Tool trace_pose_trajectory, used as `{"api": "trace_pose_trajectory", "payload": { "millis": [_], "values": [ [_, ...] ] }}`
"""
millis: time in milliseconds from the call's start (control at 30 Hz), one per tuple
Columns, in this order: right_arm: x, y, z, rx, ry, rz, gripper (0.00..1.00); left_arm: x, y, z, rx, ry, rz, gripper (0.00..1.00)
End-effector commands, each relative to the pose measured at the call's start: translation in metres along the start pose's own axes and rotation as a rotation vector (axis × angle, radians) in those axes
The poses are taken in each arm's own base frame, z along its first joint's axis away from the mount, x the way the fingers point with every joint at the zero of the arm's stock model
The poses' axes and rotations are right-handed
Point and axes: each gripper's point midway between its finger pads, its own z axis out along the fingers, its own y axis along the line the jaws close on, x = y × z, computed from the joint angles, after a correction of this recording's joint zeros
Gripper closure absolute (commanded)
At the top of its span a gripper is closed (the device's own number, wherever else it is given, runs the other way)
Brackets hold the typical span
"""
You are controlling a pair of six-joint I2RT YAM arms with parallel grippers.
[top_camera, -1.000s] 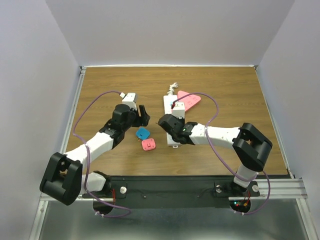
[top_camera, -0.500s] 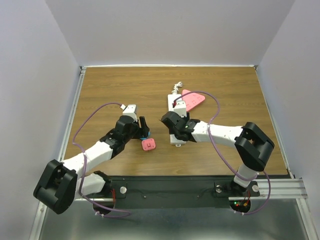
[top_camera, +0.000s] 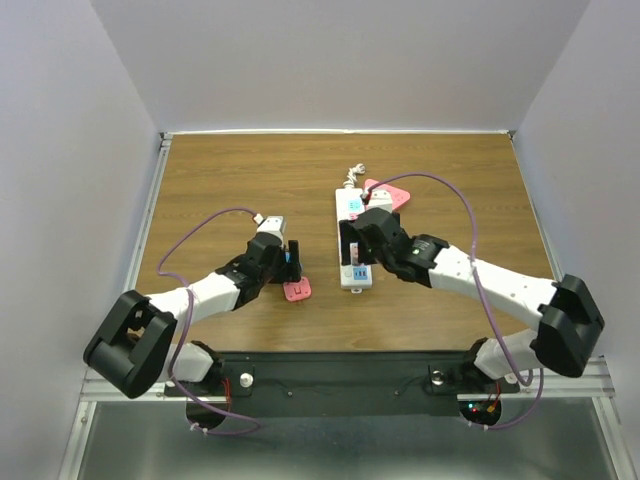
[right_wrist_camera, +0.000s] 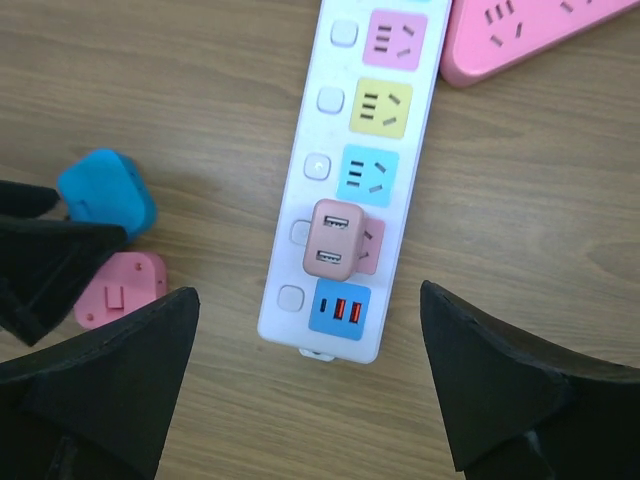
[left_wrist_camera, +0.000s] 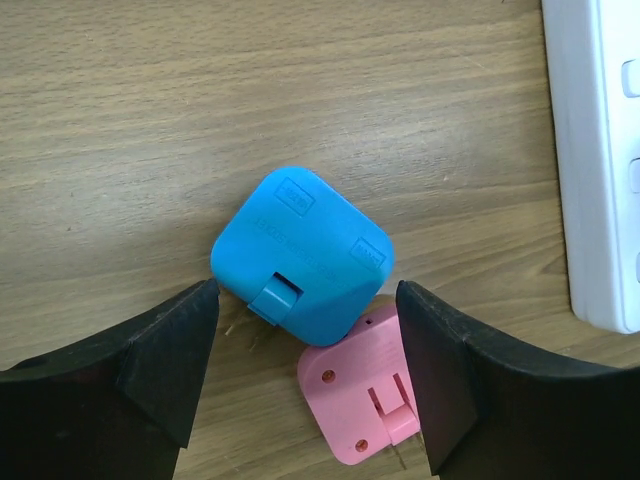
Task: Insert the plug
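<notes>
A dusty-pink USB charger plug point(right_wrist_camera: 335, 238) sits in the pink socket of the white power strip point(right_wrist_camera: 325, 110), just above the strip's blue USB panel. My right gripper point(right_wrist_camera: 308, 300) hangs open above that end of the strip point(top_camera: 350, 212), touching nothing. On the wood to the strip's left, a blue plug point(left_wrist_camera: 300, 255) and a pink plug point(left_wrist_camera: 365, 395) lie touching, backs up. Low over these two, my left gripper point(left_wrist_camera: 305, 335) stands open with a finger on each side. From above, the pink plug point(top_camera: 297, 289) shows beside the left gripper point(top_camera: 290, 262).
A pink power strip point(right_wrist_camera: 520, 30) lies at an angle against the far right side of the white one, with a coiled white cord point(top_camera: 350, 178) behind it. White walls close in the wooden table point(top_camera: 470, 290) on three sides.
My right gripper has opened and drawn back up from the strip, leaving the charger plug in its socket. My left arm has come down over the blue plug, jaws slightly wider.
</notes>
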Motion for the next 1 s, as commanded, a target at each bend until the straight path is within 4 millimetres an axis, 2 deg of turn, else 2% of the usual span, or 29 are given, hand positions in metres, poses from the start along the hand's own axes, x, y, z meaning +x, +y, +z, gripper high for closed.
{"api": "trace_pose_trajectory", "payload": {
  "millis": [0, 167, 267, 433, 633, 733, 967],
  "values": [
    [-0.018, -0.003, -0.012, -0.081, -0.049, 0.026, 0.04, -0.017, -0.009, 0.0, -0.01, -0.038, 0.005, 0.16],
    [-0.029, -0.009, -0.021, -0.103, -0.082, 0.038, 0.03, -0.013, -0.011, 0.004, -0.029, -0.023, 0.017, 0.12],
    [-0.031, -0.01, -0.024, -0.115, -0.091, 0.044, 0.03, -0.002, -0.015, 0.011, -0.03, 0.031, 0.046, 0.12],
    [-0.033, -0.015, -0.025, -0.115, -0.098, 0.058, 0.02, 0.009, -0.029, 0.017, -0.038, 0.069, 0.108, 0.12],
    [-0.032, -0.015, -0.025, -0.123, -0.096, 0.066, 0.02, 0.006, -0.049, 0.016, 0.038, 0.076, 0.106, 0.14],
    [-0.031, -0.015, -0.023, -0.122, -0.093, 0.069, 0.02, 0.02, -0.058, 0.018, 0.082, 0.123, 0.122, 0.16],
    [-0.034, -0.015, -0.025, -0.128, -0.101, 0.08, 0.02, 0.038, -0.052, 0.025, 0.054, 0.168, 0.146, 0.18]
  ]
}}
